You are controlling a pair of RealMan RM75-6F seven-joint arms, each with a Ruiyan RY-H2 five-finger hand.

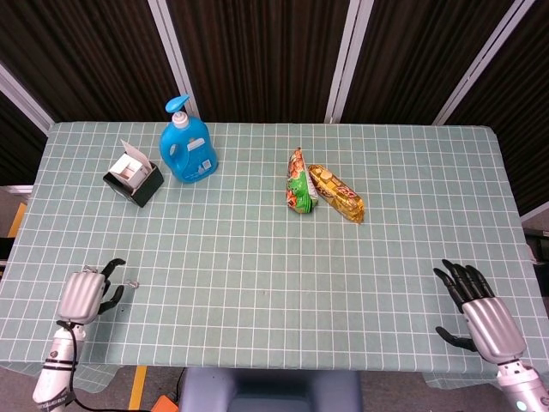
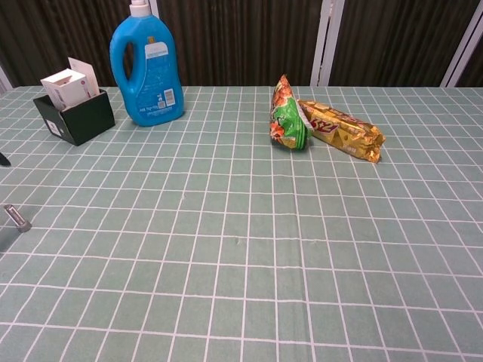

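The left hand [image 1: 83, 294] is at the near left corner of the table [image 1: 257, 292]; its dark fingers [image 1: 111, 265] are apart and a little bent, and they hold nothing; just to the right of them the small metal pin [image 1: 133, 282] lies flat on the cloth, close to the fingertips but not touching them, as far as the head view shows; in the chest view the same pin is seen alone at the left edge, with free cloth around it. The right hand [image 1: 482, 316] rests at the near right corner with its fingers spread wide and empty, well apart from every object. At the far side the blue bottle [image 1: 187, 144] stands upright, just beside the black box [image 1: 135, 180] with a white carton in it; near the far middle the green packet [image 1: 298, 182] and the golden packet [image 1: 337, 193] lie touching each other. To my judgement the left hand is moving, having just opened and let go of the pin; the pin is not grasped, and nothing else is being handled.
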